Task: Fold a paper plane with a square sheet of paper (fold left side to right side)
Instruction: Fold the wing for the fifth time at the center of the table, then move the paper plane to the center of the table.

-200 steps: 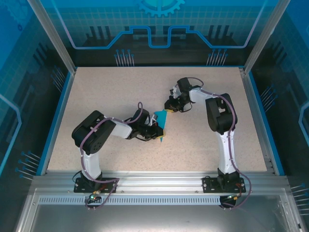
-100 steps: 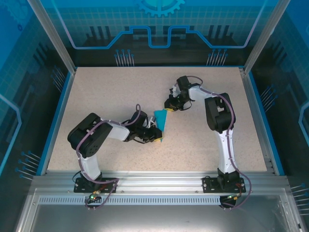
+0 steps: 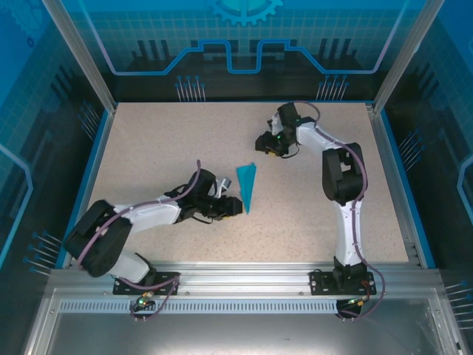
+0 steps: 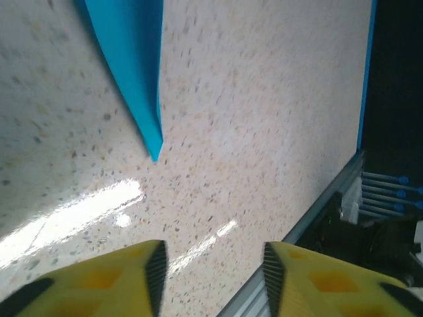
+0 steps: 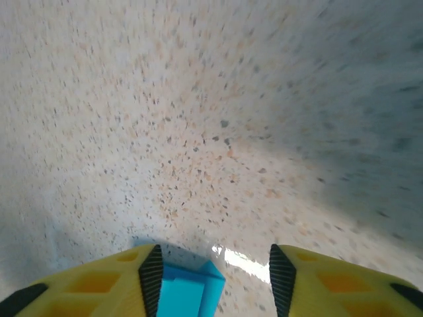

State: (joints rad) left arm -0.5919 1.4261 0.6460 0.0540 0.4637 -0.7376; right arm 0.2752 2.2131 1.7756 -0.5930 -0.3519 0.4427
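The left jaws stand partly open with nothing between them. Their two blocky yellow plastic fingers (image 4: 99, 281) carry ribbed black pads (image 4: 157, 271) on the inner faces, and only bare worktop (image 4: 264, 99) shows in the gap. Just beyond lies the sharp tip of the paper plane (image 4: 132, 72), a smooth, flat, bright blue sliver tapering to a point.

The right jaws are also partly open, with the same yellow fingers (image 5: 86, 284) and black pads (image 5: 151, 277). A small folded corner of blue paper (image 5: 182, 290) sits low in the gap near one pad and short of the other (whether it touches that pad I cannot tell), so nothing is clamped.

From above, the paper plane (image 3: 246, 186) lies flat near the middle of the worktop (image 3: 162, 148) as a slim dart. Its wide end points toward the right jaws and its narrow tip lies just beside the left jaws. The worktop is a pale, speckled, stone-like slab with a glossy sheen, edged by a thin blue rim (image 3: 89, 177). The left arm (image 3: 140, 214) stretches low across it, while the right arm (image 3: 336, 170) reaches up and over. Both arms are white with black joints.
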